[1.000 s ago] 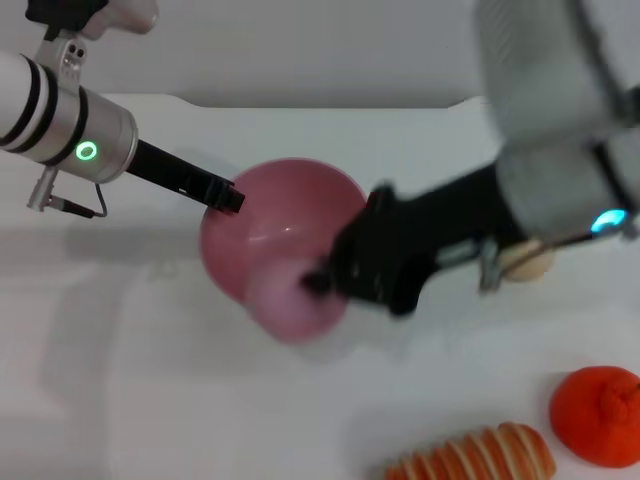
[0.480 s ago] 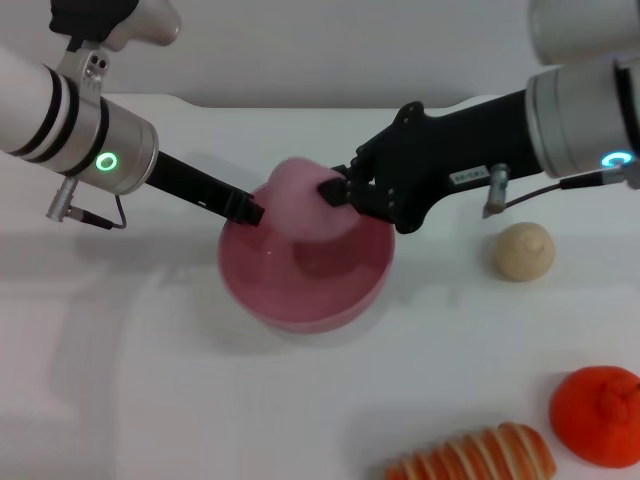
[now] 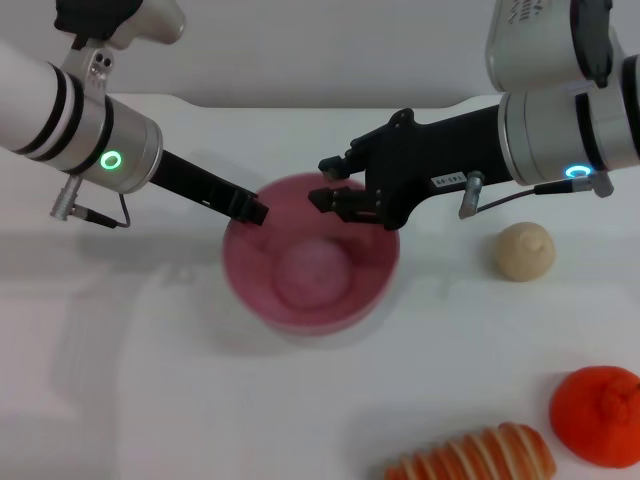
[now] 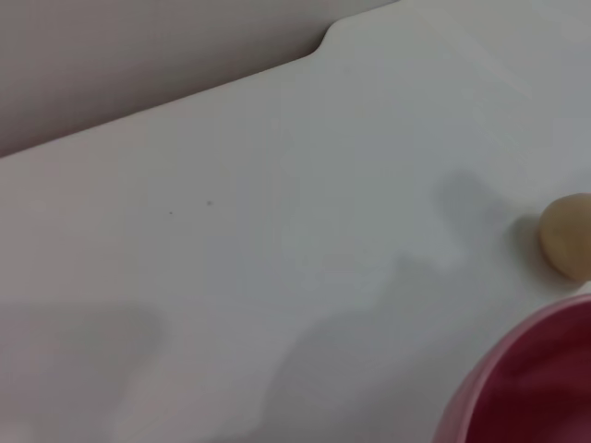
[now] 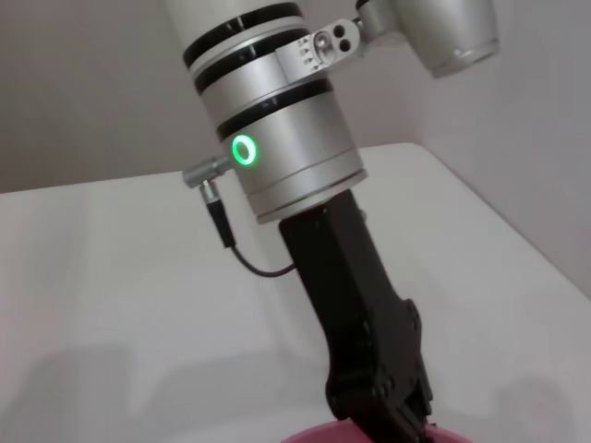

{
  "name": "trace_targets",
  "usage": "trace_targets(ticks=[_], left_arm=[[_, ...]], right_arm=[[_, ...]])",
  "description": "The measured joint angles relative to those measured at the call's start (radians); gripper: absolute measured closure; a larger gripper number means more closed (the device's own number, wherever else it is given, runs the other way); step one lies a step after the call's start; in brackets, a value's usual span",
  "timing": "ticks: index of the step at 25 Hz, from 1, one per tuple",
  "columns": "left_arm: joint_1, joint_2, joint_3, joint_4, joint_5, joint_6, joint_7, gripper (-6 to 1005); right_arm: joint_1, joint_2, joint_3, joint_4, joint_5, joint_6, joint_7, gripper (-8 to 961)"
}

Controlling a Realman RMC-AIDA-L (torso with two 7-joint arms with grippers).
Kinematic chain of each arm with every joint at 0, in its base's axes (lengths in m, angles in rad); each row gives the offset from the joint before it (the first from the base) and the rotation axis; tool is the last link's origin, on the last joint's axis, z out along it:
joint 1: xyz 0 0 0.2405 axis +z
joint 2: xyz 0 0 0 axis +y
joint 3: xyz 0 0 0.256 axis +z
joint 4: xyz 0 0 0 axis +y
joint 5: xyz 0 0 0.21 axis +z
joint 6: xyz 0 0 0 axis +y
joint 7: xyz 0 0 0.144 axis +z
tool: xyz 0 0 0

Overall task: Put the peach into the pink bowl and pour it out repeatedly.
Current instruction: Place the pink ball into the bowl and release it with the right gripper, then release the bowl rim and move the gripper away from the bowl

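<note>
Dropped since half a second ago: peach (image 3: 312,268), now lying in bowl (image 3: 243,272) held above table (image 3: 150,380). Right gripper (image 3: 334,181) above far rim, fingers spread, empty. Left gripper (image 3: 256,211) pinching far-left rim, closed on it. Beige ball (image 3: 524,251) off right.

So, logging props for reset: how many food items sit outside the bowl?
3: beige ball right of the pink bowl, orange fruit at the near right corner, striped bread beside it. Others may lie off-frame.
</note>
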Motion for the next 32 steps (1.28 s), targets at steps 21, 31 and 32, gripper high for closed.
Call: trace_targets(ticks=[21,31,32], left_arm=[[0.012,-0.008,0.000,-0.011,-0.005,-0.085,0.003,834],[0.020,-0.009,0.003,-0.035,-0.007,-0.080,-0.017,830],[0.021,-0.007,0.003,-0.035,-0.006,-0.070,-0.019,830]], right_arm=[[-0.296,-0.003,0.409,0.459,1.124,-0.233,-1.054,451],[-0.278,-0.011,0.455,0.944,1.563,-0.335,-1.528,451],[-0.274,-0.015,0.458,0.962,1.567,-0.336,-1.536,451]])
